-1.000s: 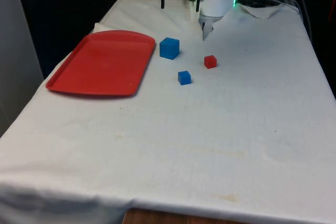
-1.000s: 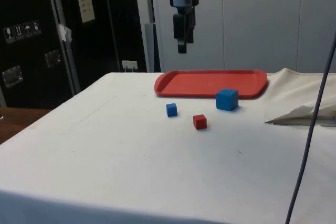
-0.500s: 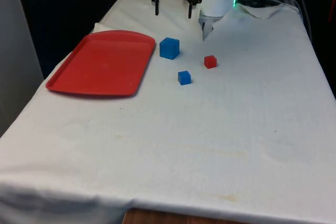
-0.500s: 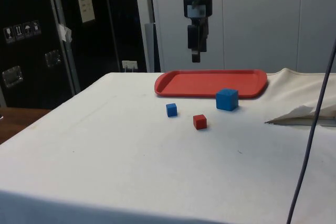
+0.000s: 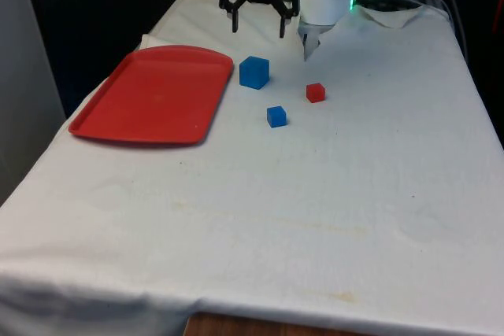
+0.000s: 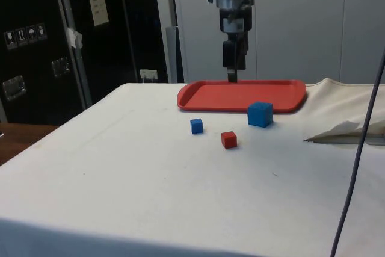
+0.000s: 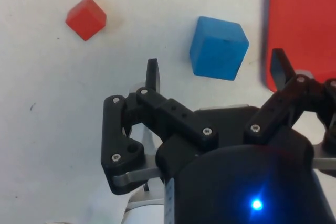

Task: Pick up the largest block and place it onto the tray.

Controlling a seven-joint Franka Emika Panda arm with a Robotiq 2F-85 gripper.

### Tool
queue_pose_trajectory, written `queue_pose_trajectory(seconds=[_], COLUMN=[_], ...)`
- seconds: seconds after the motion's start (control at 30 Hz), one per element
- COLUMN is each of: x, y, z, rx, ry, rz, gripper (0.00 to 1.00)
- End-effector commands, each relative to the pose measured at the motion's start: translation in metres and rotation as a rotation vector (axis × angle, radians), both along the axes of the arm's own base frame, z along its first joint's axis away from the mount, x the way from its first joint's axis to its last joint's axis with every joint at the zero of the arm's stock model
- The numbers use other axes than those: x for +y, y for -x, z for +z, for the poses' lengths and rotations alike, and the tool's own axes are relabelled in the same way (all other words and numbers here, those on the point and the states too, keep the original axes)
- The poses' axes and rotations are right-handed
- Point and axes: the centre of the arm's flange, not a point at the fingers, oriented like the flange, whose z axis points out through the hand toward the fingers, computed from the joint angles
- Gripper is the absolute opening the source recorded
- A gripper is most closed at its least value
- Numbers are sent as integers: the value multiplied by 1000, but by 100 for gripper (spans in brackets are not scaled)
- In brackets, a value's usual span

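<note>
Front view: pincer (image 5: 257, 27) hangs spread wide, empty, above the big blue block (image 5: 253, 72) beside the red tray (image 5: 150, 96); no readable writing on either.

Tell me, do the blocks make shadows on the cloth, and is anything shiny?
Front view: the big blue block, small blue block and red block cast only faint, soft shadows on the cloth. Side view: the red tray shows a pale sheen along its rim.
</note>
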Motion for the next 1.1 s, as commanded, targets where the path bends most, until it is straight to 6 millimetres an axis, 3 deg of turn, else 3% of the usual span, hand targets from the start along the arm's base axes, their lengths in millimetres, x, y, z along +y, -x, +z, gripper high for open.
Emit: queue_pose_trajectory(seconds=[0.0, 0.43, 1.07], x=[-1, 0, -4], y=[0, 3, 24], z=[-3, -23, -52], rx=[-7, 10, 15], ry=[6, 20, 26], rz=[-13, -88, -174], gripper=[100, 100, 100])
